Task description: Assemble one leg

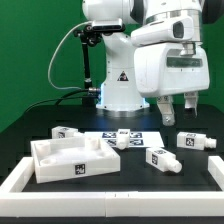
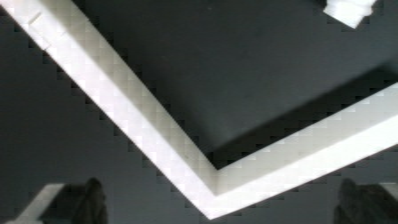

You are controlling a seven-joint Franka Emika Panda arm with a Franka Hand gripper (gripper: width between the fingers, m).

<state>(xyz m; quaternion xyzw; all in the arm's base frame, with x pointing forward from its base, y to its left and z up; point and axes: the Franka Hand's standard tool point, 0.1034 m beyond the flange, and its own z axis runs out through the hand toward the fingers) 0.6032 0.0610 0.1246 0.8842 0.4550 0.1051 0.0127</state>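
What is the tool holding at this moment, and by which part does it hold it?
Nothing is held. The tool hangs open above the table; the wrist view shows only the white border and the table between its fingers.

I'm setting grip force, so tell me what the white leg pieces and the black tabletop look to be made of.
Leg pieces: probably rigid plastic, perhaps 3D-printed. They are white and matte, with black printed tags, crisp blocky edges and no wood grain.
Tabletop: a dark, matte surface with no reflections, possibly cloth or a mat. The texture is too blurred to confirm.
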